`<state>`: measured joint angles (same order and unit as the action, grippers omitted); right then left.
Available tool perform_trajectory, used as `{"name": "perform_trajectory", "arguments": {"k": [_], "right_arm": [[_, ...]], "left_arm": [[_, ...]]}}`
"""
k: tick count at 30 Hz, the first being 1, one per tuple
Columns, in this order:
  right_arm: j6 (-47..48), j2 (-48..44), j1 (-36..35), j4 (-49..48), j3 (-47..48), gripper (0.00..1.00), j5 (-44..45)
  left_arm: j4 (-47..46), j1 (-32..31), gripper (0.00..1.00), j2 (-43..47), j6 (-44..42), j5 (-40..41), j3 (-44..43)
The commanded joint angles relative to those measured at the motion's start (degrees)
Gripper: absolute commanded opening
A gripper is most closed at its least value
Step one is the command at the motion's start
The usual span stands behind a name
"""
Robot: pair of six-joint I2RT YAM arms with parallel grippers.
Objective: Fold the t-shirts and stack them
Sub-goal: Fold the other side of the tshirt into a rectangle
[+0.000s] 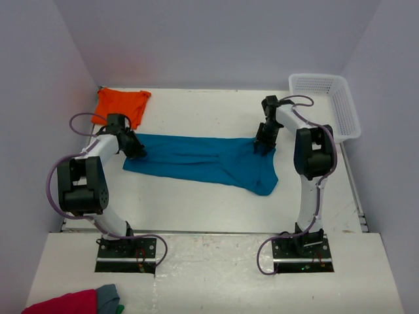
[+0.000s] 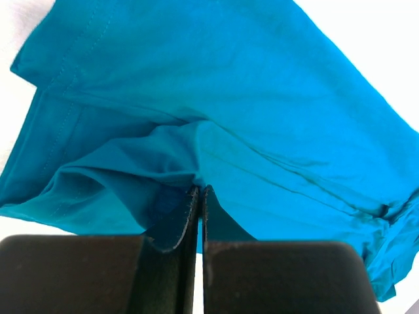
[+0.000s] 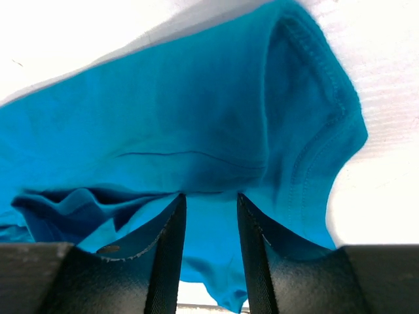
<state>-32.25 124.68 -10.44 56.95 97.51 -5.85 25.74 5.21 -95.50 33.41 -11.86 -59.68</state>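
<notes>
A teal-blue cotton t-shirt (image 1: 203, 160) lies stretched across the white tabletop (image 1: 196, 209). The left gripper (image 1: 135, 150) has its jaws clenched on the shirt's left edge. The right gripper (image 1: 262, 145) stands over the right end, jaws parted. A crumpled bright orange t-shirt (image 1: 121, 103) sits just behind the left gripper, and a white plastic mesh basket (image 1: 347, 114) stands at the far right.

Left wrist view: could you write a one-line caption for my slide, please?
Closed left gripper pinches a gathered fold of the teal shirt on the white table.
</notes>
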Motion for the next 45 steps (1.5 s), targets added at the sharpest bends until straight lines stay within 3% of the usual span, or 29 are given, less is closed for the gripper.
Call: {"name": "perform_trajectory", "arguments": {"k": [1,7,17,19,24,32,38,45], "right_arm": [[1.05,2.40,0.07,5.18,4.87,0.39,-1.97],[0.44,4.34,0.15,7.39,7.69,0.38,-1.80],[1.57,6.97,0.15,11.17,11.11,0.24,-3.03],[1.75,7.33,0.15,11.86,11.64,0.24,-3.29],[1.58,9.17,0.42,14.15,13.31,0.36,-4.70],[1.22,10.84,2.79,16.35,14.72,0.38,-8.91],[0.87,11.72,4.81,17.58,14.46,0.31,-12.34],[1.31,10.93,5.08,17.67,11.30,0.14,-13.66]], "left_arm": [[-2.27,-0.12,0.00,2.86,0.25,-1.85,1.41],[-3.06,-0.11,0.00,3.39,0.61,-3.70,1.41],[-3.41,-0.12,0.00,3.40,0.61,-5.36,1.50],[-3.32,-0.03,0.00,3.22,0.43,-5.46,1.41],[-3.59,-0.12,0.00,4.27,0.78,-6.07,1.85],[-4.29,-0.11,0.00,5.76,1.22,-7.74,3.25],[-4.73,-0.12,0.00,6.82,1.48,-8.88,3.52],[-5.26,-0.20,0.00,6.82,1.48,-9.76,3.87]]}}
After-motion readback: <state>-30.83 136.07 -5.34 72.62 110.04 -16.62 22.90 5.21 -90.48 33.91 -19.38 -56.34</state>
